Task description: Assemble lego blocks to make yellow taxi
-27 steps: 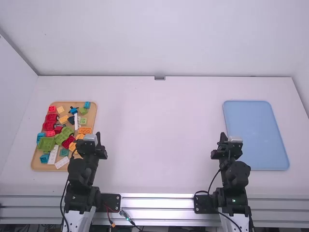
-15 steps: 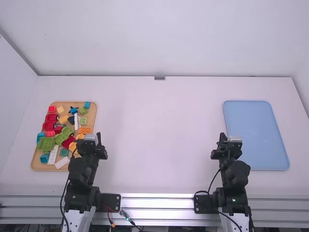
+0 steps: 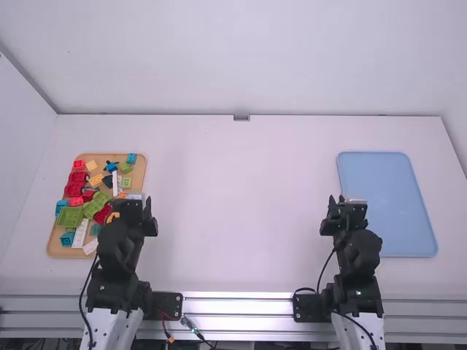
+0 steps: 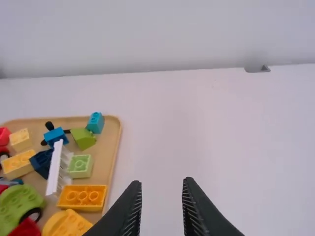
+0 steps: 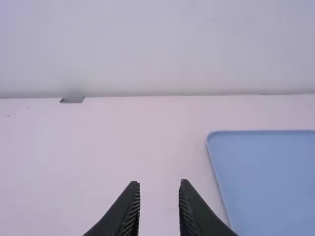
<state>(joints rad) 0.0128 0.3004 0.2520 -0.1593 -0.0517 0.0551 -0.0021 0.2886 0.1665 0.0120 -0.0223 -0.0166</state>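
My orange block (image 4: 82, 196) lies long side to side, across the way my left hand (image 3: 133, 205) points. It is bright, with round bumps on top. It sits just past that hand, a bit left, on the tan tray (image 4: 106, 147). My left hand is spread open; my right hand (image 3: 346, 207) is too.
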